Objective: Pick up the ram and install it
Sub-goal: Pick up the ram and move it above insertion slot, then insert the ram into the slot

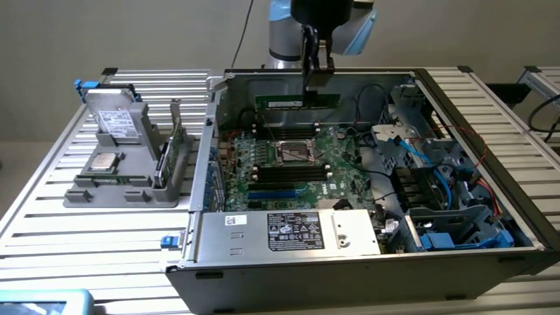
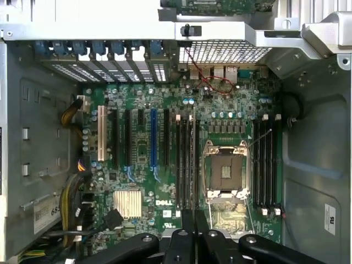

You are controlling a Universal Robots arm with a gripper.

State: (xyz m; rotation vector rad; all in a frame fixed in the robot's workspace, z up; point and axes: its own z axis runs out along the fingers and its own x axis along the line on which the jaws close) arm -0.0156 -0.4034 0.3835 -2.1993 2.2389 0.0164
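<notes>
Slatted metal table (image 1: 105,256) carrying an open computer case (image 1: 262,282), its green motherboard (image 1: 345,147) exposed, with a grey parts holder (image 1: 114,193) standing on the table at the exterior view's left of the case. The arm's gripper (image 1: 316,88) hangs high above the motherboard, about over the middle of the case, fingers pressed together and pinching the ram (image 1: 280,102) by its upper edge. The ram lies level, long edge down, well above the black slots (image 1: 284,121) on the near side of the processor socket (image 1: 296,152).
</notes>
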